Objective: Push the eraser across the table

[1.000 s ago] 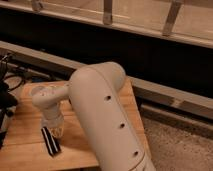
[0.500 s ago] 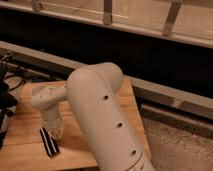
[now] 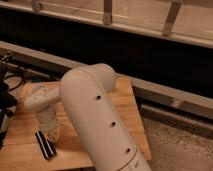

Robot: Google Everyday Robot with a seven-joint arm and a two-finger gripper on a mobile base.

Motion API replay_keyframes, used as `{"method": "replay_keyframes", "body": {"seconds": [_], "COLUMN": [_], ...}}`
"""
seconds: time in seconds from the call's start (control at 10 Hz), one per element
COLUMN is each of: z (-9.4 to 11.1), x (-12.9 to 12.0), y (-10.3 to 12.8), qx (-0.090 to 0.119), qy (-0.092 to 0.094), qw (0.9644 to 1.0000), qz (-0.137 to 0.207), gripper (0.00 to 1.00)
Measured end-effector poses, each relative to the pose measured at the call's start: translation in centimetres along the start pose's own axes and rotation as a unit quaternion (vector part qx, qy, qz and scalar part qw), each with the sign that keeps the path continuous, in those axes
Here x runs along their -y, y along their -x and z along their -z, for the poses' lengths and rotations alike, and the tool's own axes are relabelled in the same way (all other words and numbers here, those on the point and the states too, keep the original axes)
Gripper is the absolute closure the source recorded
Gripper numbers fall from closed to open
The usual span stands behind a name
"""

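The eraser, a long narrow black block with a pale stripe, lies on the light-brown wooden table near its front left part, angled toward the front right. My gripper hangs from the white wrist right beside the eraser's far end, just to its right, close to or touching it. My big white arm covers the middle of the table.
Dark objects and cables sit off the table's left edge. A dark wall with a metal rail runs behind the table. Speckled floor lies to the right of the table.
The eraser and gripper have shifted slightly left and toward the front of the table; the arm has shifted left as well.
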Motion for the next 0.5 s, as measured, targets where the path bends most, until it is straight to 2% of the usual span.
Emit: {"method": "replay_keyframes", "body": {"seconds": [0.2, 0.5], "z": [0.2, 0.6], "x": [-0.6, -1.8], "y": [0.5, 0.9], "qx": [-0.002, 0.001], "qy": [-0.009, -0.011], "qw": [0.9999, 0.9996], "qz": [0.013, 0.027], "gripper": [1.0, 1.0]}}
